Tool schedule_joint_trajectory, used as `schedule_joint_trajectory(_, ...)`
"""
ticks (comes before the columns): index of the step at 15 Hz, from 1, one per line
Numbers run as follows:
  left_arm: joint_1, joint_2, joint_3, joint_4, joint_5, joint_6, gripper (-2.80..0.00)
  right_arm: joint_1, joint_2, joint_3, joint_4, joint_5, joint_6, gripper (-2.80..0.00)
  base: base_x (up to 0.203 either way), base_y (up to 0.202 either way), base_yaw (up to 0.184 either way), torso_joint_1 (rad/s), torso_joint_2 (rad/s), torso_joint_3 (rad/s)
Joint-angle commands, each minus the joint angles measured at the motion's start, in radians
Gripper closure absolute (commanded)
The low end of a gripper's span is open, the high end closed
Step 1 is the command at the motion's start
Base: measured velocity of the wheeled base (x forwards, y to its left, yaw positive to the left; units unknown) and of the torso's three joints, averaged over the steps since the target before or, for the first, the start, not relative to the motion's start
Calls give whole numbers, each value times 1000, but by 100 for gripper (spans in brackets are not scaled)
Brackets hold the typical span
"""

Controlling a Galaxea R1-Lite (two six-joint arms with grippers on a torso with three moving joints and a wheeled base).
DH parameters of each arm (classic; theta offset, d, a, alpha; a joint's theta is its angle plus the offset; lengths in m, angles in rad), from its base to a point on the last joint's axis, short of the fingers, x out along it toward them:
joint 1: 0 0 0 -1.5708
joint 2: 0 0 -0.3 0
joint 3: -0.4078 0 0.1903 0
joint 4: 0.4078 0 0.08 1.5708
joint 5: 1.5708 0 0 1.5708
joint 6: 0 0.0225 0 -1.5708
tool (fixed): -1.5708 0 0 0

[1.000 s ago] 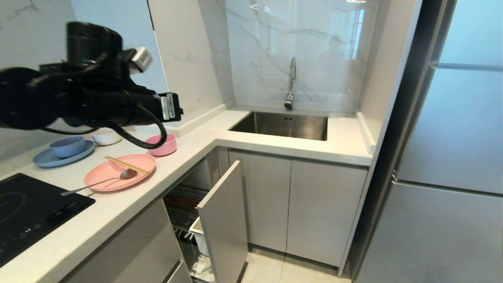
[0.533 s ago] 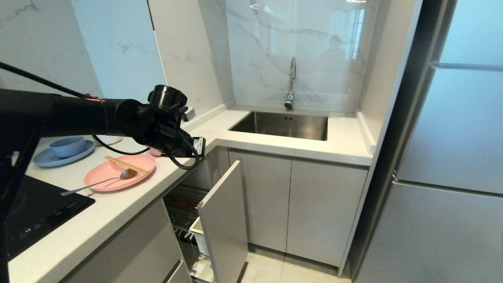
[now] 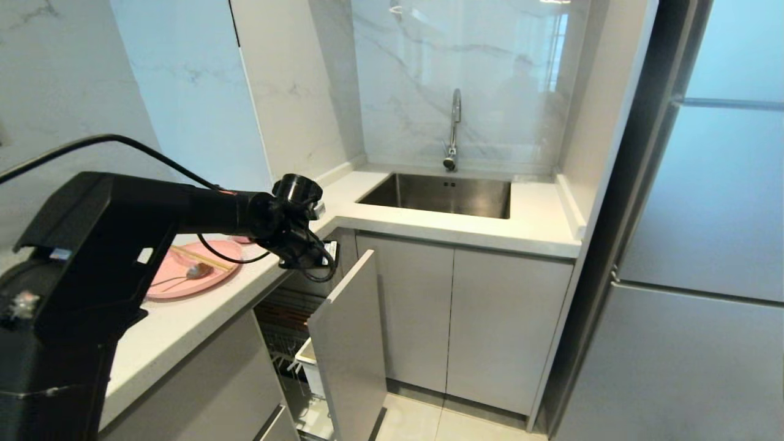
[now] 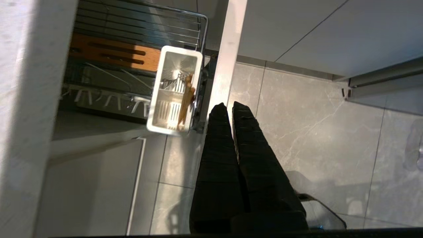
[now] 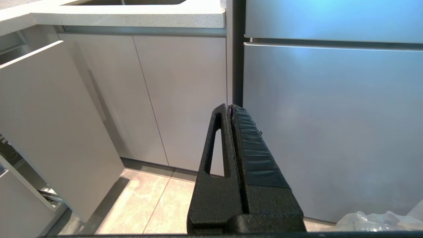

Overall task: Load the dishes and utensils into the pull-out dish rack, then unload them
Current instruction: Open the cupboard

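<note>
**Left gripper clenched and empty above the pull-out rack's front panel**

The left gripper (image 4: 228, 106) points down at a slant, its two black ribbed fingers (image 4: 218, 138) pressed together with nothing between them. In the head view the left arm reaches out past the edge of the white stone countertop (image 3: 184, 324), and the gripper (image 3: 306, 260) hangs just above the top edge of the narrow pale front panel (image 3: 349, 343) of the pull-out dish rack.

Directly below the fingertips, in the left wrist view, runs the panel's top edge (image 4: 228, 59). Just beside the tips, on the rack side of the panel, sits the white rectangular plastic utensil cup (image 4: 174, 91), with thin light wooden sticks (image 4: 185, 102) standing in it against the wall nearest the gripper. Beyond the cup lie the chrome wire basket (image 4: 142, 23), the slotted wooden strip (image 4: 112, 56) and the white prongs of the plate tray (image 4: 105, 97). On the other side of the panel is grey tiled floor (image 4: 314, 132).

Behind the gripper, on the countertop, the wide flat pink plate (image 3: 208, 272) carries a pair of thin light wooden chopsticks (image 3: 199, 257) and a slim silver metal spoon (image 3: 187, 274); the arm covers part of it.

The right gripper (image 5: 230, 106) is also clenched on nothing, held low in front of the grey cabinet doors (image 5: 178, 99) and a steel-fronted refrigerator (image 5: 330, 115).
</note>
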Motion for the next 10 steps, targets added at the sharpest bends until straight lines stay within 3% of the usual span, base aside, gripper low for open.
schedule_joint_trajectory(1,-1,60,-30,1,1,-9,0,0,0,0,0,0,0,0,0,0,0,0,0,0)
schedule_joint_trajectory(10,-8,163,-57,-21,18,-17,0,0,1,0,0,0,0,0,0,0,0,0,0,0)
